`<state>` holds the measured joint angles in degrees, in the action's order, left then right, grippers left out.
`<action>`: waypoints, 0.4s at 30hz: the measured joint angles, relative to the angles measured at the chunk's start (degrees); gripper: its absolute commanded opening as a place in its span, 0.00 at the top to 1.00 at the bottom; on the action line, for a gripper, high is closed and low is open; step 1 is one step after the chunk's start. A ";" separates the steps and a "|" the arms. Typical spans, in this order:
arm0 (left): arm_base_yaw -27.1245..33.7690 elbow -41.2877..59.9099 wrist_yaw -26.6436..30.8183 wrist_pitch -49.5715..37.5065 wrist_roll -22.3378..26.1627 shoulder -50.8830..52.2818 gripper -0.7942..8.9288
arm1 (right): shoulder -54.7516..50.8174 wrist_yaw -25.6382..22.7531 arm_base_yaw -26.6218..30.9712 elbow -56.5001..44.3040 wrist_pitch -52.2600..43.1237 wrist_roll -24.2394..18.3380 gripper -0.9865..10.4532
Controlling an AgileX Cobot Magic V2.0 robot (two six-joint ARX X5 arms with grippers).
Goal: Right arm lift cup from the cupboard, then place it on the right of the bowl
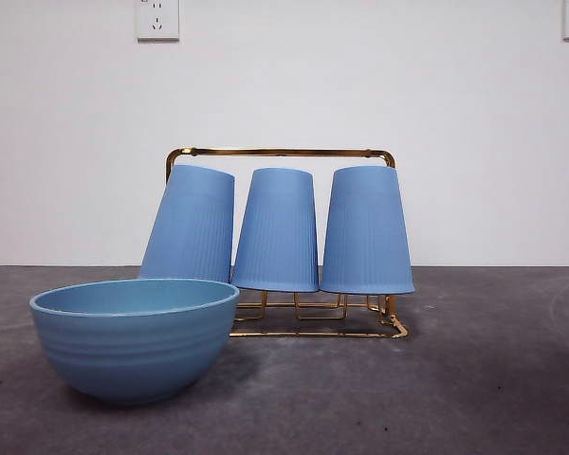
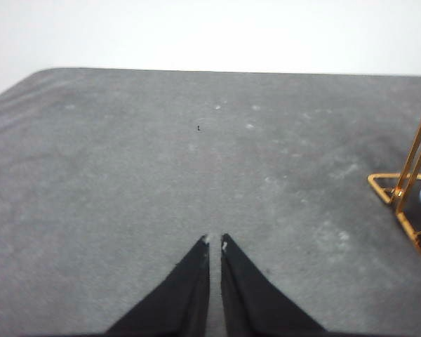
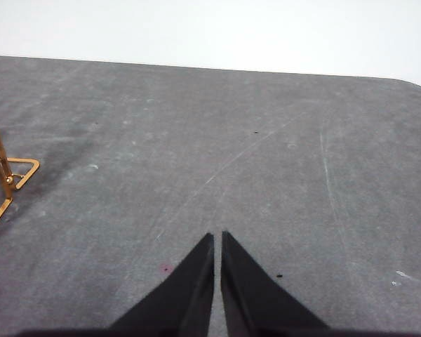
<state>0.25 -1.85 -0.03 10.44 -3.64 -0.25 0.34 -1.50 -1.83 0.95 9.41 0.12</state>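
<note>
Three tall ribbed blue cups stand upside down on the gold wire cupboard (image 1: 284,152): a left one (image 1: 192,226) that leans, a middle one (image 1: 277,229) and a right one (image 1: 365,230). The wide light-blue bowl (image 1: 133,336) sits in front of the rack's left end, near the camera. Neither arm shows in the front view. My right gripper (image 3: 217,237) is shut and empty over bare grey table, with a corner of the cupboard (image 3: 7,175) at the picture's edge. My left gripper (image 2: 215,241) is shut and empty, with the rack's other end (image 2: 407,189) in its view.
The grey table (image 1: 474,379) stretches to the right of the bowl and in front of the rack. A white wall with two sockets (image 1: 157,19) stands behind.
</note>
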 measured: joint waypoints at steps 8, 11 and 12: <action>0.00 0.00 -1.01 0.00 -11.78 0.00 0.90 | 0.00 7.39 0.00 0.00 0.00 10.16 0.90; -0.20 -0.07 -1.49 0.00 -16.24 -0.55 0.90 | 0.02 9.27 -0.42 0.24 0.26 15.10 0.90; -0.33 -0.22 -1.53 0.17 -17.55 -1.03 0.90 | 0.02 9.33 -0.55 0.55 0.61 16.35 0.90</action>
<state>-0.08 -2.07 -1.56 10.61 -21.19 -1.28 0.36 7.84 -2.37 1.50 10.02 16.47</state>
